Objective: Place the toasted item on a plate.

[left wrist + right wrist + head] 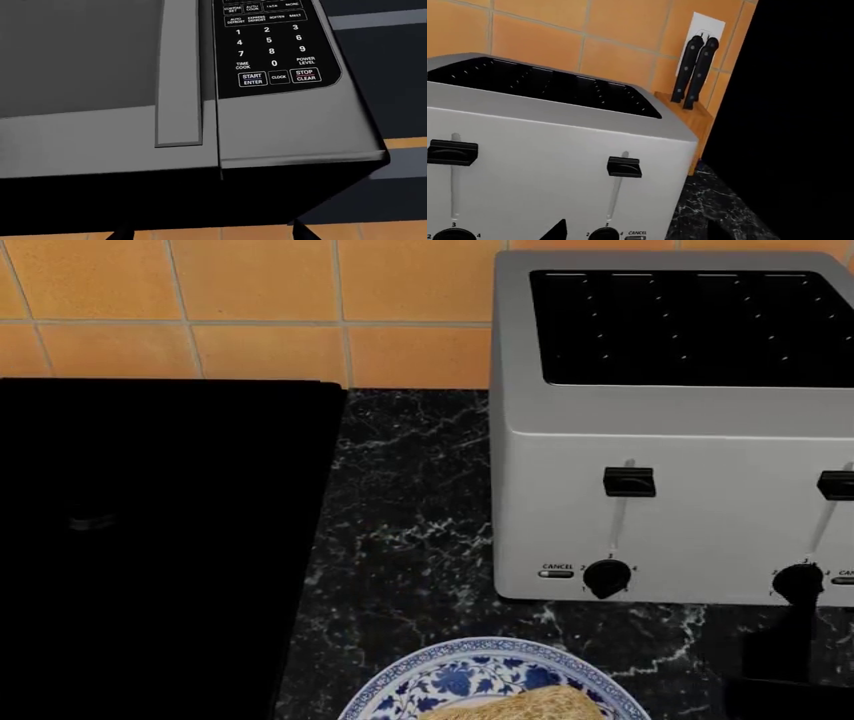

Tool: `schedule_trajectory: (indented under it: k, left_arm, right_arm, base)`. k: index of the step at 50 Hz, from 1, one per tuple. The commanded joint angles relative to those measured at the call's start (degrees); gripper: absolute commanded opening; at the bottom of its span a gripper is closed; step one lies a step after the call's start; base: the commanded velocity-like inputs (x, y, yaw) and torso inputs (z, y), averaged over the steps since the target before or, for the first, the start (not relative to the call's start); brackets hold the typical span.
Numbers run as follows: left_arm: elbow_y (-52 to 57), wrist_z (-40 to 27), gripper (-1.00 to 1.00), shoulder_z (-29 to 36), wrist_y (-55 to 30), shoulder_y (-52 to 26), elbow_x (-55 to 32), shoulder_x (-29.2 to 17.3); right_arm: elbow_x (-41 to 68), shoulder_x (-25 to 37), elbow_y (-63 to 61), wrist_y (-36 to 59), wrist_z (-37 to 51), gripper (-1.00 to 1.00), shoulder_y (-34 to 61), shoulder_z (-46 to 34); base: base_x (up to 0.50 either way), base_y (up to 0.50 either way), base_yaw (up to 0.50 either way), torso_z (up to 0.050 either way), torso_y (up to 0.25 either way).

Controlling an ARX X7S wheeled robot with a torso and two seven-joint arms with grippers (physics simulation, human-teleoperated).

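toast [523,706]: lower part cut off | plate [461,671]: cut by edge | fingers: seemingly only dark tips visible

We found the lighting flat and even, the renders sharp throughout, with no blur or edge distortion. The toaster [667,430] showed soft shading and no glare. Left of it, the black slab [154,540] was featureless; its slots were equally dark.

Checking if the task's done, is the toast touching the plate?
Touching. Head view shows the toast lying on the plate, no gap visible.
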Motion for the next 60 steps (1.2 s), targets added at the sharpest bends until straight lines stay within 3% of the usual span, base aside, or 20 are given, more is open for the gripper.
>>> schedule_trajectory:
  k: [1,25,60]
  left_arm:
    - [0.0,-0.4,1.0,0.0,1.8,41.9,-0.3,-2.7]
    - [-4.0,-0.3,1.0,-3.2,6.5,47.5,0.2,-2.4]
    - [-13.1,-1.2,1.0,-6.0,8.5,45.0,0.4,-2.3]
  right_arm:
    - [-1.8,1.1,0.6,-1.5,0.2,1.0,-2.3,1.1]
    - [-4.7,0.9,2.7,-4.9,0.1,1.0,-6.1,2.1]
    - [-4.4,-0.4,5.3,-7.0,-1.7,1.0,-17.2,16.0]
  base:
    - [-0.01,0.02,0.02,0.0,-0.014]
    - [-0.01,0.02,0.02,0.0,-0.009]
    - [-0.02,0.01,0.02,0.0,-0.008]
